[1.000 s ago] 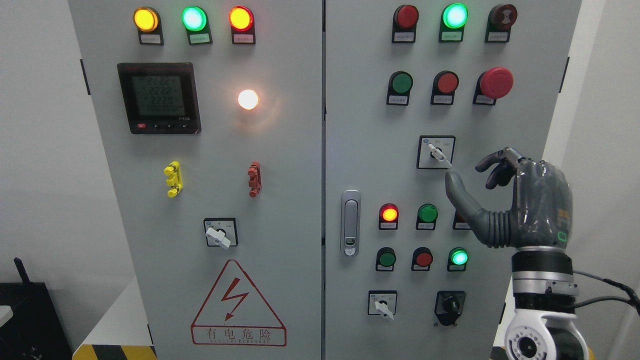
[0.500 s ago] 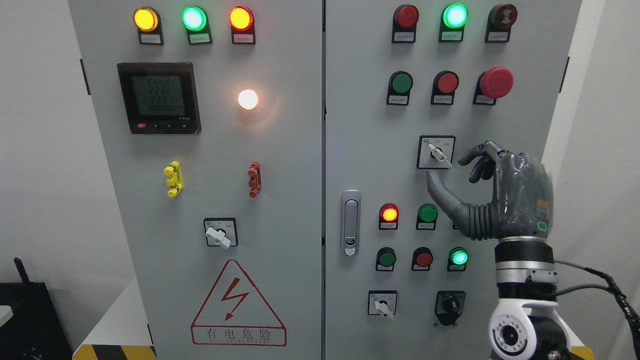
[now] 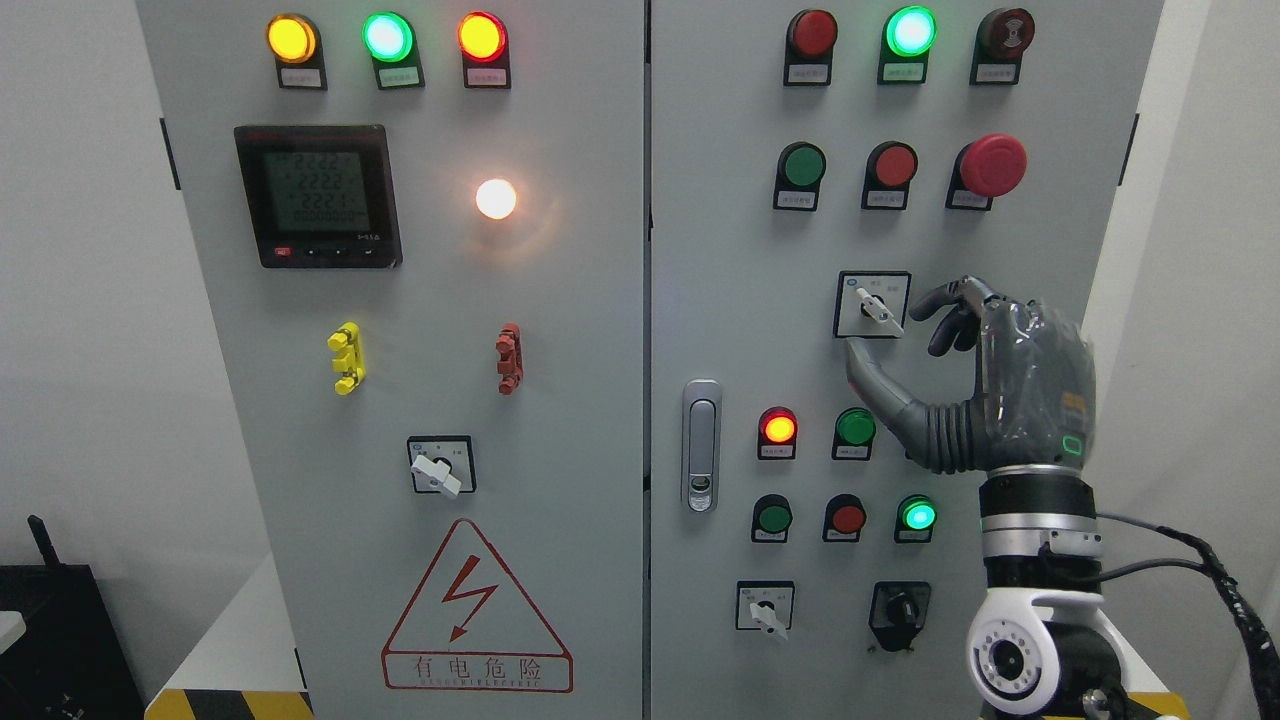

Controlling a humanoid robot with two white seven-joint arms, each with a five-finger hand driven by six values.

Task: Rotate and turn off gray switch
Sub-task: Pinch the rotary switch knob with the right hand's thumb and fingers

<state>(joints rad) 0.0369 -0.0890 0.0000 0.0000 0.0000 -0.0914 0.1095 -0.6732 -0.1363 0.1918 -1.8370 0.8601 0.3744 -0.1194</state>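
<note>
Head view is showing the right hand closing leftward on the gray switch at centre right of the frame since a second ago; thumb and curled fingers are bracketing its lever, spread and not yet pinching, so rotation is pending.
</note>
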